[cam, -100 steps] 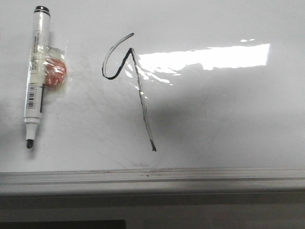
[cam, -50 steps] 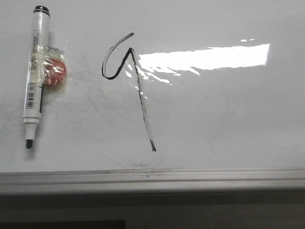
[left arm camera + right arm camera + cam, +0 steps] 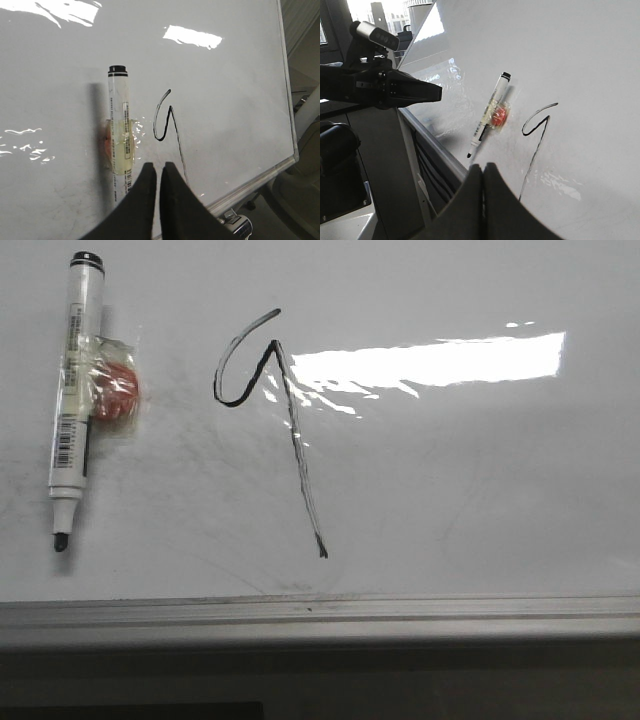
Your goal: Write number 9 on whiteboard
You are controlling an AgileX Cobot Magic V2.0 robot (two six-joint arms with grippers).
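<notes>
The whiteboard (image 3: pixel 480 470) fills the front view. The number 9 (image 3: pixel 290 430) is drawn on it in black, a small open loop over a long slanted tail. No gripper shows in the front view. In the left wrist view my left gripper (image 3: pixel 159 165) is shut and empty, held off the whiteboard (image 3: pixel 225 100) just below the number 9 (image 3: pixel 167 122). In the right wrist view my right gripper (image 3: pixel 483 165) is shut and empty near the board's lower rim, to the side of the number 9 (image 3: pixel 536 131).
A white uncapped marker (image 3: pixel 72 390) lies on the board left of the 9, with a red round piece (image 3: pixel 115 392) taped to it. The grey rim (image 3: pixel 320 610) runs along the board's near edge. My left arm (image 3: pixel 385 87) shows in the right wrist view.
A shadow that lay over the board's lower right a second ago has gone and the board is brighter there. The 9 and the marker have not moved.
</notes>
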